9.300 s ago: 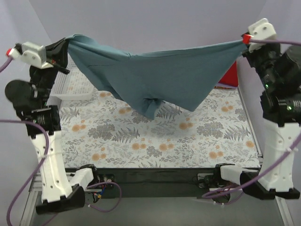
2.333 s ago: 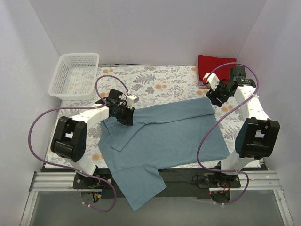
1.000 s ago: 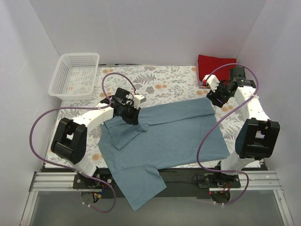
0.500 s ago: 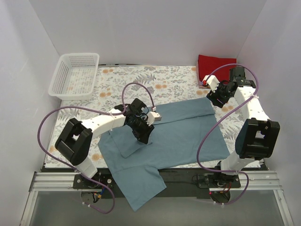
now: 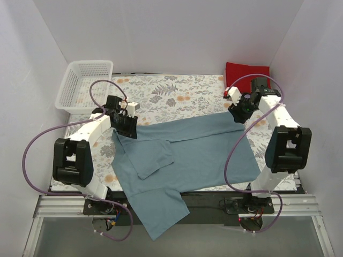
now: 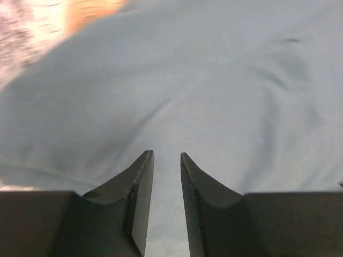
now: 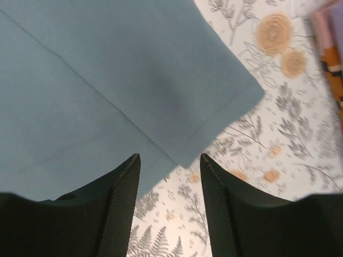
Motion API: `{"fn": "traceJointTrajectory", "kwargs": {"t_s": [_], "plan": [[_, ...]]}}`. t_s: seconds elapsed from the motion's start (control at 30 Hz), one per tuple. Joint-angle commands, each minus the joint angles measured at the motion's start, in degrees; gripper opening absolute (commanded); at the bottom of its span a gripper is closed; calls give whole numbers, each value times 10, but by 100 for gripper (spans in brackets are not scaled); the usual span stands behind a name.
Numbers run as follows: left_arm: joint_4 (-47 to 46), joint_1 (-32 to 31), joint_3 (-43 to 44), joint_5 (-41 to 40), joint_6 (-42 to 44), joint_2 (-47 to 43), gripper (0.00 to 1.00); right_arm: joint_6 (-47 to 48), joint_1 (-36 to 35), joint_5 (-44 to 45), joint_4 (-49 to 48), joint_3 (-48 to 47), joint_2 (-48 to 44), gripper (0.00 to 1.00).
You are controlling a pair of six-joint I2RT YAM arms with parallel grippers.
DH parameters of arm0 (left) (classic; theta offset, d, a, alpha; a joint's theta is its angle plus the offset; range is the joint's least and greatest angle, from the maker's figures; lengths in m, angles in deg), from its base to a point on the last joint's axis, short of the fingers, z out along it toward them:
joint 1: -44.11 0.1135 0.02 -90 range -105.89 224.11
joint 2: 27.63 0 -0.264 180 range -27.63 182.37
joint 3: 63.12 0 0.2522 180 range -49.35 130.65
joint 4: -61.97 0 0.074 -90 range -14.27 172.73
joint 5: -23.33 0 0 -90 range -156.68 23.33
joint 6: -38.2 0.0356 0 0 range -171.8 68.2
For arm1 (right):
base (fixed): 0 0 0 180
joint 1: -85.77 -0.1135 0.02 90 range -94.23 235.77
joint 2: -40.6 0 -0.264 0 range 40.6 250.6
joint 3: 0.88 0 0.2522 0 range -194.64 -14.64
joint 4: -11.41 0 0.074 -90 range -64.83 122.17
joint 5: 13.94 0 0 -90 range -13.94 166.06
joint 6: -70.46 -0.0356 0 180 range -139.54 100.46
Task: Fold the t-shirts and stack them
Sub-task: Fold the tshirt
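Note:
A slate-blue t-shirt (image 5: 198, 150) lies spread on the floral tablecloth (image 5: 177, 96). Its left sleeve is folded inward as a flap (image 5: 153, 158), and its near-left part hangs over the table's front edge. My left gripper (image 5: 127, 127) hovers at the shirt's far-left corner. In the left wrist view its jaws (image 6: 166, 155) stand narrowly open over blue cloth (image 6: 214, 80) with nothing between them. My right gripper (image 5: 238, 112) is open by the shirt's far-right corner (image 7: 225, 101), its jaws (image 7: 169, 156) straddling the hem and bare tablecloth. A red folded t-shirt (image 5: 246, 75) sits at the back right.
A white mesh basket (image 5: 86, 84) stands at the back left corner. White walls close in the table on three sides. A lavender-pink cloth edge (image 7: 324, 24) shows at the right wrist view's top right. Purple cables loop above both arms.
My left arm drew back from the middle of the shirt to its far-left corner, leaving the sleeve folded inward, and its jaws opened. My right gripper shifted slightly left and its jaws narrowed.

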Motion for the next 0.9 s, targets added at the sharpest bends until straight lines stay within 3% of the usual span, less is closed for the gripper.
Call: {"fn": "traceJointTrajectory", "kwargs": {"t_s": [0.0,0.23,0.47,0.7,0.87], "plan": [[-12,7,18,-96,-26,10,26,-80,-12,-12,8,-36,65,54],[-68,57,10,-148,-27,123,26,-160,-13,9,-64,-21,130,47],[-109,67,71,-161,-12,220,17,-197,-12,100,-141,4,187,46],[-70,73,296,-112,5,388,14,-213,-9,122,-170,-71,275,47],[-13,73,426,-52,39,387,23,-217,-10,50,-104,-148,264,54]]}}
